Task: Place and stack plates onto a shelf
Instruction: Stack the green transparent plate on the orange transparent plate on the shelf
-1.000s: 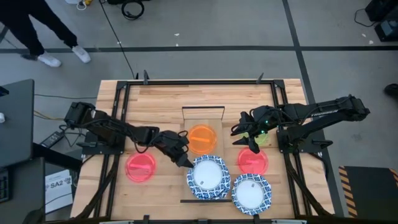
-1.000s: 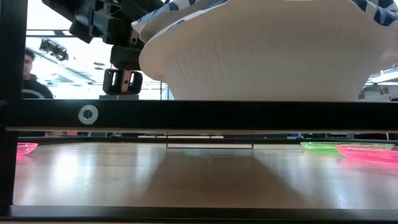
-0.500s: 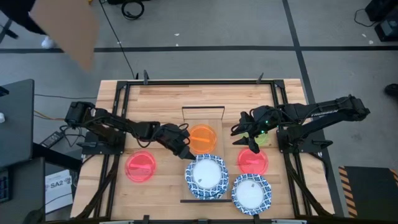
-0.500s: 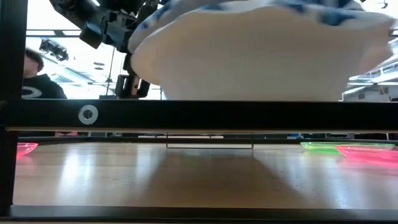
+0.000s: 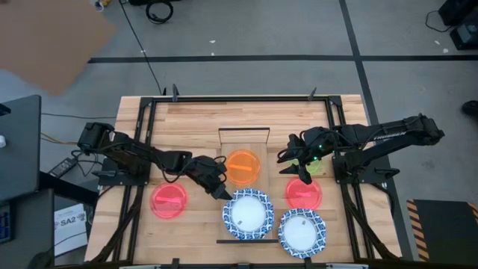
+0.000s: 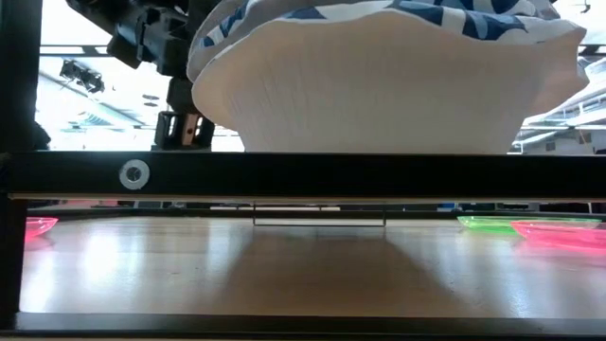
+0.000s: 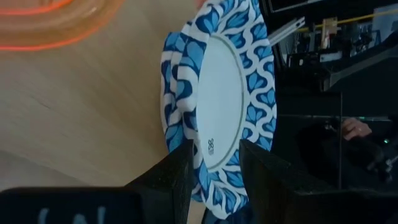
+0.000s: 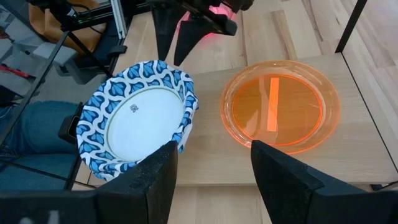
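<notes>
Here the left gripper sat at ten o'clock of the white blue-rimmed round plate on the light-wood shelf, fingers spread astride its rim. The right gripper waited, fingers spread.

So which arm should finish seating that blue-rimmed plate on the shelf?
Left. The left gripper is right at the rim of the blue-rimmed plate on the shelf, jaws astride the rim. The right gripper hangs farther back, beside the orange plate.
</notes>
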Controlling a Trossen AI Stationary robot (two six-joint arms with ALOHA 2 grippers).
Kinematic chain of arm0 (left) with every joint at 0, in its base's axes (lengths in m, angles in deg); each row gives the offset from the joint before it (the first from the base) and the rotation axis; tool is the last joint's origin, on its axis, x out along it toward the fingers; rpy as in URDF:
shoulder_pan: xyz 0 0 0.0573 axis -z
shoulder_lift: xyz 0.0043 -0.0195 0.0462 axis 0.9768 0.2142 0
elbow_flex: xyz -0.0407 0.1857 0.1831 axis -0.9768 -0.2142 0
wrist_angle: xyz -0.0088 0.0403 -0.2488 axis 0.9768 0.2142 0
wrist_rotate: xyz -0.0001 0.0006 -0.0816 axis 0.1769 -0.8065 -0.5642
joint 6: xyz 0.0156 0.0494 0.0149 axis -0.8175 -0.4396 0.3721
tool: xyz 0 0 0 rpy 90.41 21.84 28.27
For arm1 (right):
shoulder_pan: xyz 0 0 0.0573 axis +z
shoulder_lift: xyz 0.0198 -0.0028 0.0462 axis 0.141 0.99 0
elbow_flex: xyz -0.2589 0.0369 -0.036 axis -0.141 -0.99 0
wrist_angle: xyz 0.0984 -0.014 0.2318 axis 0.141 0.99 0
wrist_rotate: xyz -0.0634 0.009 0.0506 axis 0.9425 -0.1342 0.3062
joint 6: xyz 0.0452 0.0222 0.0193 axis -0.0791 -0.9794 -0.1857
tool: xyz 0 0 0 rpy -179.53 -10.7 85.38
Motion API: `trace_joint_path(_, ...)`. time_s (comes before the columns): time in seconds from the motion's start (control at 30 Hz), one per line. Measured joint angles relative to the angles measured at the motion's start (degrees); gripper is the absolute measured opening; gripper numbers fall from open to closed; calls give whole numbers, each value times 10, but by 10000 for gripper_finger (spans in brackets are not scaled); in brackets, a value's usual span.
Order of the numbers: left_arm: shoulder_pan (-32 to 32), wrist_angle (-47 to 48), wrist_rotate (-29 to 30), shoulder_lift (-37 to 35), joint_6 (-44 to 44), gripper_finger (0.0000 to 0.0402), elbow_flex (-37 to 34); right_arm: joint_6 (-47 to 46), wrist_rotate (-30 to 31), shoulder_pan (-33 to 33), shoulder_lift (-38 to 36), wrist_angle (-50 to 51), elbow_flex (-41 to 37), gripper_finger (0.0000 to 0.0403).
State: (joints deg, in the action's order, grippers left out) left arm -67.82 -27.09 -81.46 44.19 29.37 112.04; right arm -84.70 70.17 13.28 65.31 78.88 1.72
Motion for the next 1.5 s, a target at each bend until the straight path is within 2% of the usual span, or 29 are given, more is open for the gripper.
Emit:
trace_joint_path(0.37,-19,3,-30,0,-26,134,0,3,1,0,0,0,0,210)
trace_joint_path(0.63,-30,4,-45,-1,-58,134,0,5,25,-7,0,5,0,210)
trace_joint_path(0.83,-33,40,-42,-37,-97,134,0,5,26,-22,0,26,0,210)
trace_joint_path(1.0,-33,113,-23,-87,-146,134,0,5,26,-27,0,31,0,210)
trace_joint_path(1.3,-33,339,34,-169,-223,134,0,5,26,-27,0,30,0,210)
trace_joint_path(1.5,-33,466,67,-194,-254,134,0,5,26,-27,0,31,0,210)
